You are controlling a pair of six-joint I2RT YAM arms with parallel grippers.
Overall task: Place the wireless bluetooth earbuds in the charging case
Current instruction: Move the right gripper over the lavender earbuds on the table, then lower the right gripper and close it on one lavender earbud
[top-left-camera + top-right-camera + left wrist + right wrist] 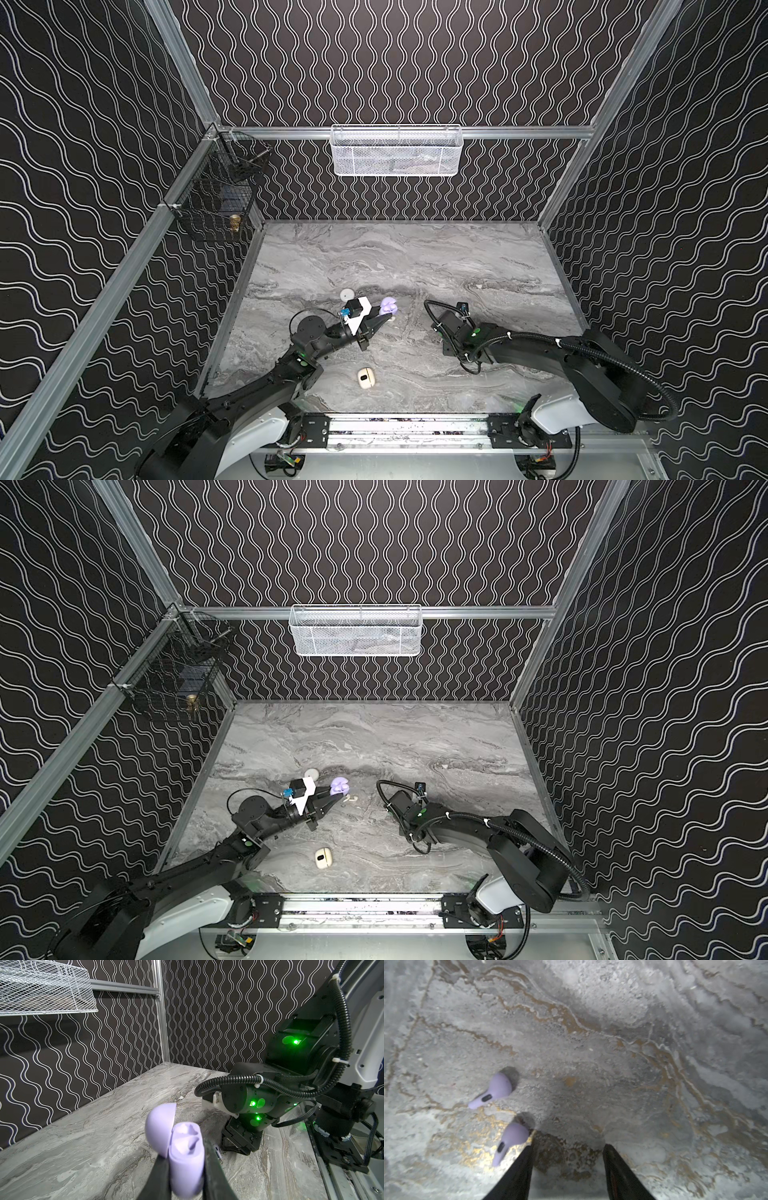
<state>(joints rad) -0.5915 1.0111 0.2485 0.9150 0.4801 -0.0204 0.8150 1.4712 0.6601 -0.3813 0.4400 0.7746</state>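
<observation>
On my left, the left pincer [184,1152] is clenched on the lilac charging case [187,1169]. Its lid [160,1122] is swung open and both sockets look empty, and I judge the grip is there to steady it for loading. Further right, the right pincer [568,1153] hangs released over the bench [633,1043] with nothing between its tips. The two lilac earbuds [496,1091] lie just beside it, one nearly touching a finger [521,1167].
</observation>
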